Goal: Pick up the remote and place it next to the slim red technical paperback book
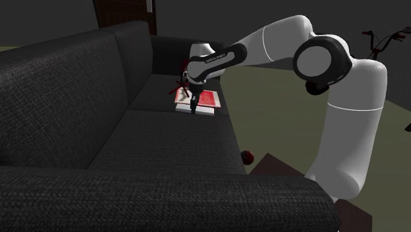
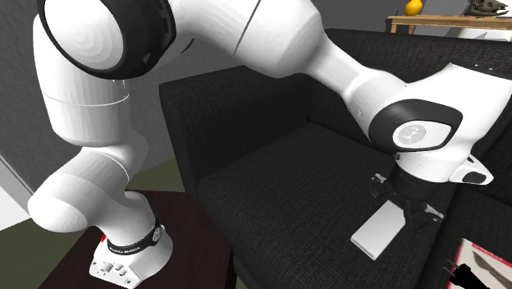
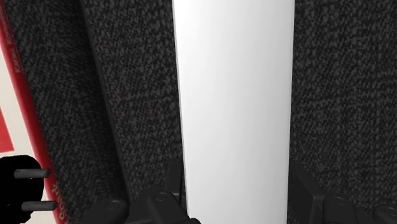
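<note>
White remote (image 3: 234, 108) under pincer (image 2: 404, 207), seemingly beside red book (image 1: 209, 98).

Glossy white rounded arm (image 1: 342, 125), dark joint caps (image 1: 323, 60), lettered black base band (image 2: 135, 240), black hand (image 2: 398, 207).

- Sofa (image 1: 164, 142): dark grey cloth, coarse weave, rough and matt as I see it.
- Remote (image 3: 232, 95): plain white, smooth, matt; I cannot name the material.
- Book (image 1: 209, 97): red cover, smooth.
- Arm (image 2: 246, 33): white shell, smooth, soft sheen.
- Fingers (image 3: 153, 207): black, matt.
- Stand (image 2: 189, 242): dark brown top, smooth, matt.
</note>
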Tool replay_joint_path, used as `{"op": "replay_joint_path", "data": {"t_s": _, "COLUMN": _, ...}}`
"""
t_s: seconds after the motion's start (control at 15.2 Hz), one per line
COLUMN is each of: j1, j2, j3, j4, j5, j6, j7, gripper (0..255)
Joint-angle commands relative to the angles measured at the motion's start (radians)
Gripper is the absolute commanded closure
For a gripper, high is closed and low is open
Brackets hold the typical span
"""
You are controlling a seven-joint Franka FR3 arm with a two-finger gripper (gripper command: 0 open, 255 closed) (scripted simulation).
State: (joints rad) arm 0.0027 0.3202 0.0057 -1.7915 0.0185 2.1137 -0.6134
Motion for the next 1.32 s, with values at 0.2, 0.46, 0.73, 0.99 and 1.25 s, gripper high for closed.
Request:
{"op": "replay_joint_path", "data": {"t_s": 0.2, "j1": 0.0, "j2": 0.029, "j3": 0.0, "j4": -0.029, "j5": 0.0, "j6": 0.059, "j7": -0.001, "gripper": 255}}
{"op": "replay_joint_path", "data": {"t_s": 0.46, "j1": 0.0, "j2": 0.038, "j3": 0.0, "j4": -0.036, "j5": 0.001, "j6": 0.075, "j7": -0.001, "gripper": 255}}
{"op": "replay_joint_path", "data": {"t_s": 0.73, "j1": 0.0, "j2": 0.038, "j3": 0.0, "j4": -0.036, "j5": 0.001, "j6": 0.075, "j7": -0.001, "gripper": 255}}
{"op": "replay_joint_path", "data": {"t_s": 0.99, "j1": 0.0, "j2": 0.038, "j3": 0.0, "j4": -0.036, "j5": 0.001, "j6": 0.075, "j7": -0.001, "gripper": 0}}
{"op": "replay_joint_path", "data": {"t_s": 1.25, "j1": 0.0, "j2": 0.022, "j3": 0.0, "j4": -0.023, "j5": 0.0, "j6": 0.046, "j7": -0.001, "gripper": 0}}
